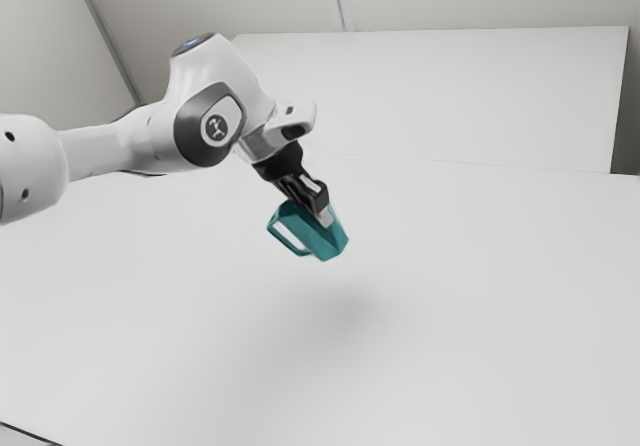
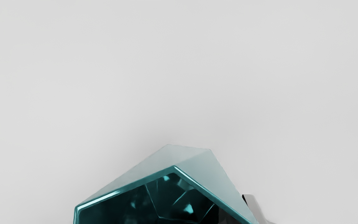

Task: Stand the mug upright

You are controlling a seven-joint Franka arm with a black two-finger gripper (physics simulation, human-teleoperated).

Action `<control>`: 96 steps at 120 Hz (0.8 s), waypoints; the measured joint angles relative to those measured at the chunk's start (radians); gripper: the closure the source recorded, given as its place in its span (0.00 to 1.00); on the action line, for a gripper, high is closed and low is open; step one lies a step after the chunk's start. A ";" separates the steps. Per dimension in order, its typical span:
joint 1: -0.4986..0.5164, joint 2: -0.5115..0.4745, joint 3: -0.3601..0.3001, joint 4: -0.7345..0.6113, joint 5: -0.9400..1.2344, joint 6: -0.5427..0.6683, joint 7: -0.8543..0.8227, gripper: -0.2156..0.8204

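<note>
Mug [image 1: 313, 234] in faceted teal hangs tilted above the table [image 1: 450, 316], mouth toward the arm's hand and base slanting down, its wall pinched in the gripper [image 1: 321, 217] with 1 finger outside and the other seemingly inside. From where I stand it looks light and stiff, maybe brittle, and its glossy flats could slip or swivel, so I'd trust a hold on the wall near the rim over the handle [image 1: 284, 246]. Besides that finger, I see nothing inside but bare shiny facets, though part of the interior is hidden.
</note>
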 joint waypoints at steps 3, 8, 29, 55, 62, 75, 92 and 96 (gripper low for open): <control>0.000 0.002 0.008 0.006 0.021 -0.011 -0.012 0.97; 0.000 0.006 0.018 0.021 0.054 -0.032 -0.030 0.97; -0.042 0.026 0.076 0.055 0.166 -0.089 -0.092 0.97; -0.053 0.070 0.116 0.103 0.259 -0.129 -0.131 0.97; -0.048 0.074 0.122 0.098 0.277 -0.129 -0.138 0.97; -0.027 0.094 0.132 0.084 0.317 -0.106 -0.149 0.97; 0.007 0.132 0.137 0.044 0.338 -0.039 -0.165 0.97; 0.008 0.138 0.138 0.034 0.340 -0.023 -0.168 0.97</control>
